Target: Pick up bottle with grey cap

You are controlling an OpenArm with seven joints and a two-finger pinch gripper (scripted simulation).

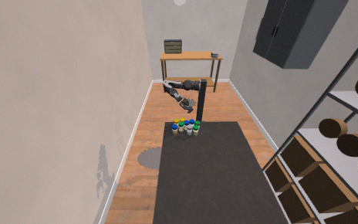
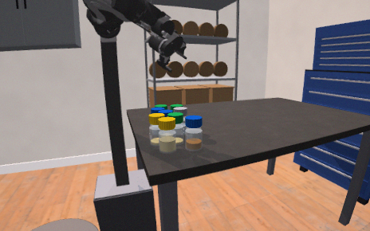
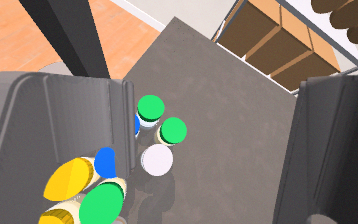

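Grey-capped, our bottle point(image 3: 157, 159) stands on the dark counter point(image 2: 259, 119) inside a tight cluster; around it we count three green caps, three blue and two yellow. High above, the fingers point(image 2: 171, 51) hang half apart, holding nothing.

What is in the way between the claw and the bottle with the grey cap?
Nothing sits above the grey-capped bottle; the open claw hangs high over the cluster. But green-capped bottles and a blue-capped bottle crowd its sides, where the fingers must go.
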